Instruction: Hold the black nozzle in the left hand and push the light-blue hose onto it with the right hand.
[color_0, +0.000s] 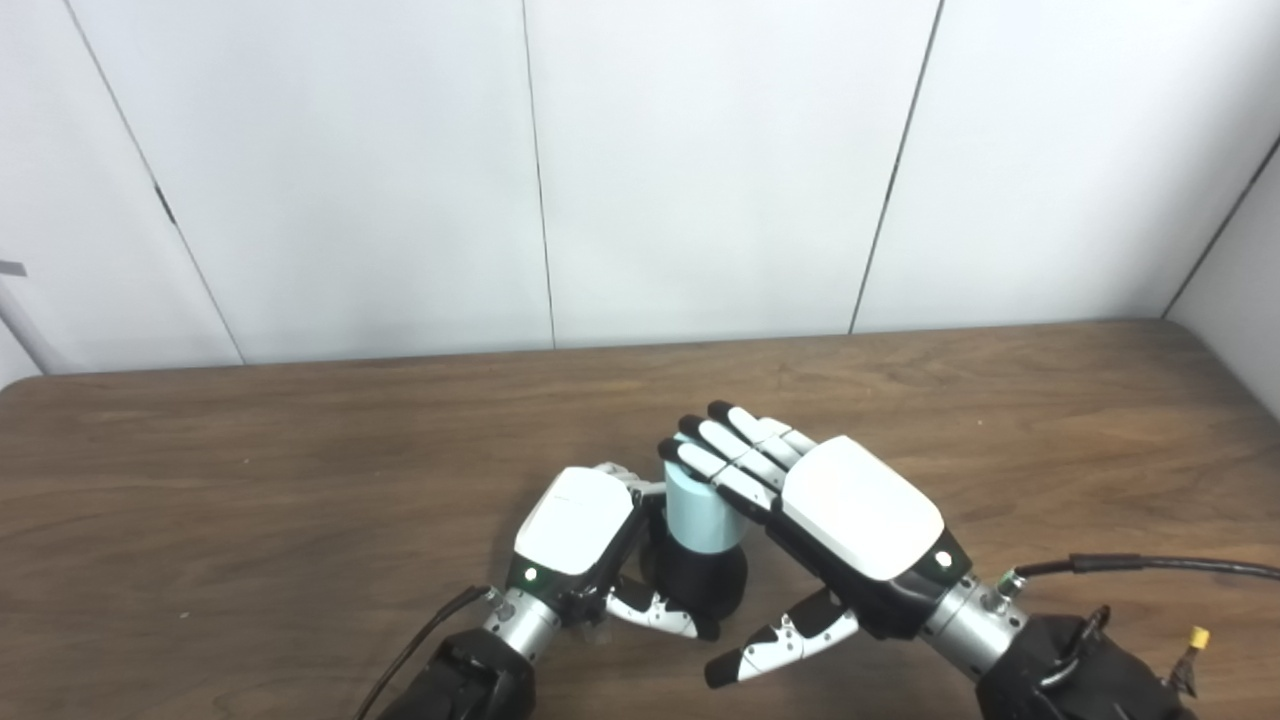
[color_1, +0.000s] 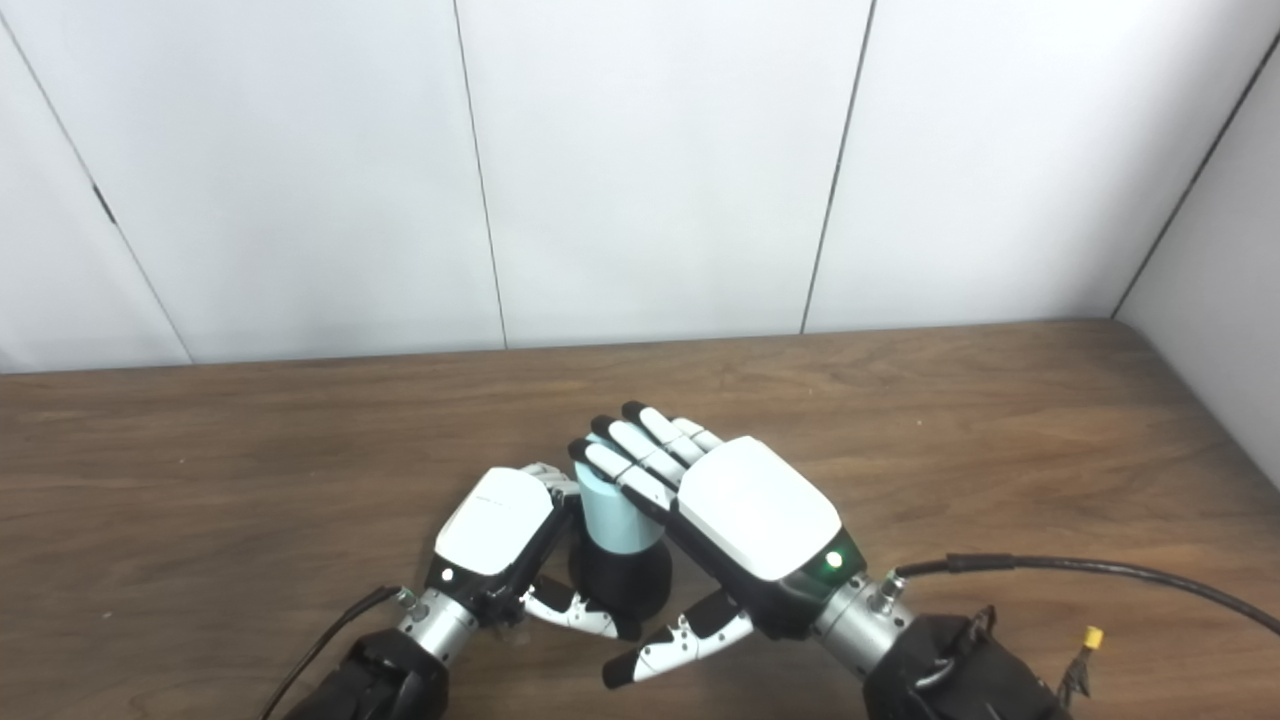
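Light-blue hose (color_0: 695, 512) stood upright on black nozzle (color_0: 700, 583), gripped at its base by left robot hand (color_0: 575, 535); right robot hand (color_0: 835, 505), fingers extended flat, pressed its top from the right.

Brown wooden table (color_0: 250, 480) bears black nozzle (color_0: 700, 585).
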